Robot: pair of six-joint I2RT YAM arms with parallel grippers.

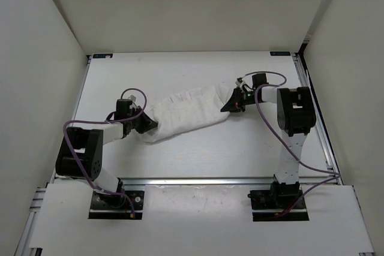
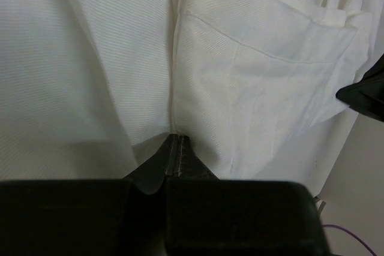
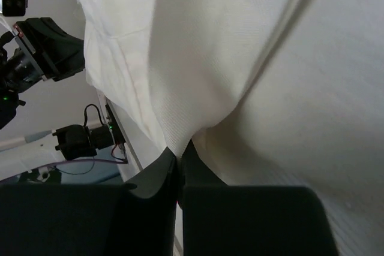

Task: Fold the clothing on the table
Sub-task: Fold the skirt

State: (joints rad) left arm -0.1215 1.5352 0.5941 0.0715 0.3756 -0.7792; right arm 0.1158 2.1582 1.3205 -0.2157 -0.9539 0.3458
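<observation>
Firmly pinching the clothing mid-worktop: left end effector closed on its near-left end, right end effector closed on its far-right end.

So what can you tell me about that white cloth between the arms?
The clothing is a thin white garment of finely ribbed fabric, with a stitched pocket and a long seam. Bunched into a creased roll, it stretches slantwise across the table. The left pincer pinches one end shut, the right pincer the other.
</observation>
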